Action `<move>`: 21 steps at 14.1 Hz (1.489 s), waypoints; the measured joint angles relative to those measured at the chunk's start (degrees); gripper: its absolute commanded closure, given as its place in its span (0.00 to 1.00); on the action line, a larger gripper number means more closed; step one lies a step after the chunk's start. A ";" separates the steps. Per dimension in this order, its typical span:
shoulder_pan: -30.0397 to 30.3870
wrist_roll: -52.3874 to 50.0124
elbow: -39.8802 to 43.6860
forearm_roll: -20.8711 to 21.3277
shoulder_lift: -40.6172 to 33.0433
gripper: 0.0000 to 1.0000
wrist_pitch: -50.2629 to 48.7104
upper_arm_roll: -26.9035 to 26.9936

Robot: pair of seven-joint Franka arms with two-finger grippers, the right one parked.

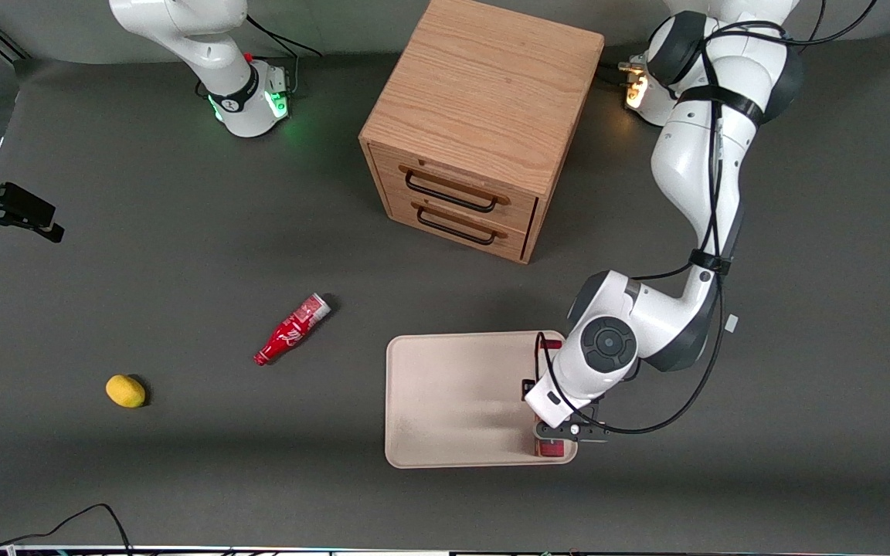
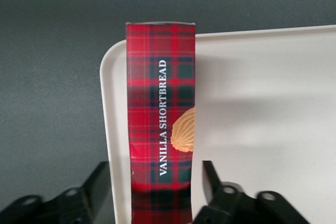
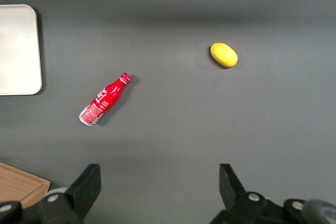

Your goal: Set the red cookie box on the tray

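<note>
The red cookie box (image 2: 160, 103) is slim, in dark red plaid with a cookie picture, and lies flat on the cream tray (image 2: 262, 103) along the rim at the working arm's end. In the front view only its ends show, one (image 1: 549, 448) poking out from under the arm. My gripper (image 2: 156, 169) hangs directly over the box (image 1: 549, 401). It is open, with one black finger (image 2: 102, 179) on each side of the box and a small gap between each finger and the cardboard. The tray (image 1: 453, 401) is bare apart from the box.
A wooden two-drawer cabinet (image 1: 484, 123) stands farther from the front camera than the tray. A red bottle (image 1: 290, 330) lies on its side beside the tray, toward the parked arm's end. A yellow lemon-like object (image 1: 126, 391) sits further that way.
</note>
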 measured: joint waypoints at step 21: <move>10.73 24.36 -8.10 -3.22 -28.06 0.00 -34.00 1.97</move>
